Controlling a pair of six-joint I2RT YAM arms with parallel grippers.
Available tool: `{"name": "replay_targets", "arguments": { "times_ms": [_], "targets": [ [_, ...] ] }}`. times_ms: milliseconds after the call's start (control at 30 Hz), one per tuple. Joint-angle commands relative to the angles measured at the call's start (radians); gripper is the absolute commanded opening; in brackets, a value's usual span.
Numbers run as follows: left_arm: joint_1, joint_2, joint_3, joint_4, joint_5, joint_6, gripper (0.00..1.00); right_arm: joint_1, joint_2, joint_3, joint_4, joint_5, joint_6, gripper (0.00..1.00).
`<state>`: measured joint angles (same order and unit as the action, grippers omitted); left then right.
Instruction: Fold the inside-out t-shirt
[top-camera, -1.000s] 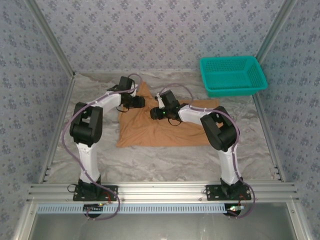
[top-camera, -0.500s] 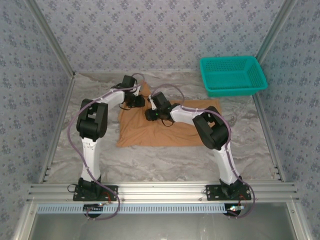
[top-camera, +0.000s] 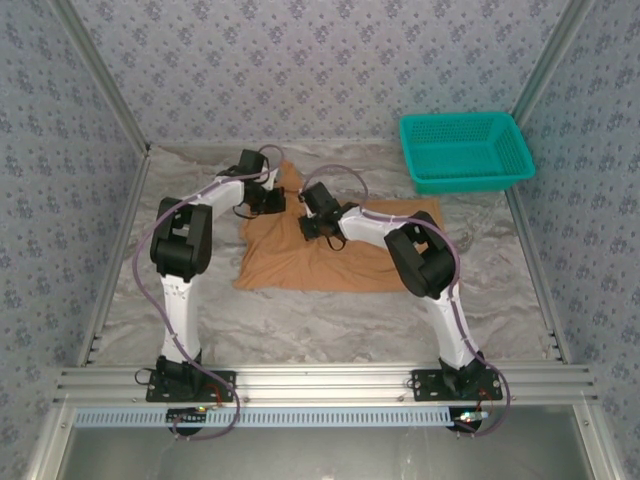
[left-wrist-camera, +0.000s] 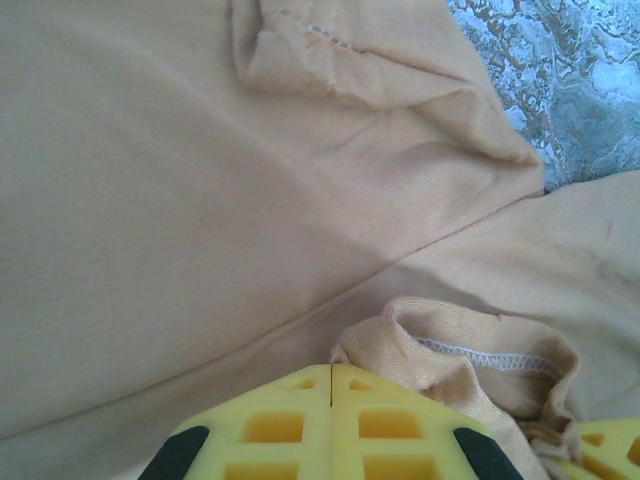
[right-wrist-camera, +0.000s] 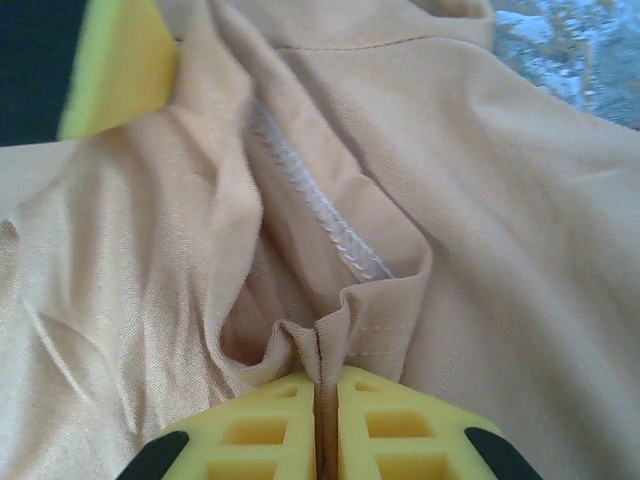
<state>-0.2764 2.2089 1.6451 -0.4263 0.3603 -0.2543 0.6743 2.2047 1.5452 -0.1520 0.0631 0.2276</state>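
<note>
Pinching is where I am, not folding. My left gripper (left-wrist-camera: 331, 378) has its jaws pressed flat together, and a bunched fold of the shirt (top-camera: 330, 262) rises right at their tips. I judge a bit of cloth is caught there, though the bite itself is hidden. My right gripper (right-wrist-camera: 318, 385), just beside the left one, is closed on a thin ridge of the same cloth, with a stitched seam (right-wrist-camera: 320, 215) running away in front of it.

The shirt lies under both grippers and spreads from them back toward me and off to the right. It is mostly flat on the table (top-camera: 330, 325), with a loose flap (top-camera: 290, 180) humped up just beyond the left gripper. Raw stitching shows on the outside, so I take it the shirt is inside out.

No clean fold is made that I can see: the body is one broad sheet with uneven edges. The task looks barely begun to me. Both grasps are taken, and the lifting, laying over and smoothing are all left. The basket (top-camera: 465, 150) sits well off to the right of my right gripper, apart from the cloth.
</note>
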Motion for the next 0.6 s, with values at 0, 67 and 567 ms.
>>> {"name": "replay_targets", "arguments": {
  "times_ms": [0,67,567],
  "targets": [
    [0.018,-0.027,0.003,0.001,0.037,0.006,0.00,-0.028,-0.051,-0.022,-0.044,0.040,0.031,0.12],
    [0.025,-0.037,0.002,0.010,0.055,0.001,0.00,-0.041,-0.069,-0.041,-0.023,0.002,0.063,0.12],
    [0.029,0.018,0.137,-0.028,0.100,0.010,0.00,-0.149,-0.111,-0.155,0.175,-0.246,0.269,0.21]
  ]
}}
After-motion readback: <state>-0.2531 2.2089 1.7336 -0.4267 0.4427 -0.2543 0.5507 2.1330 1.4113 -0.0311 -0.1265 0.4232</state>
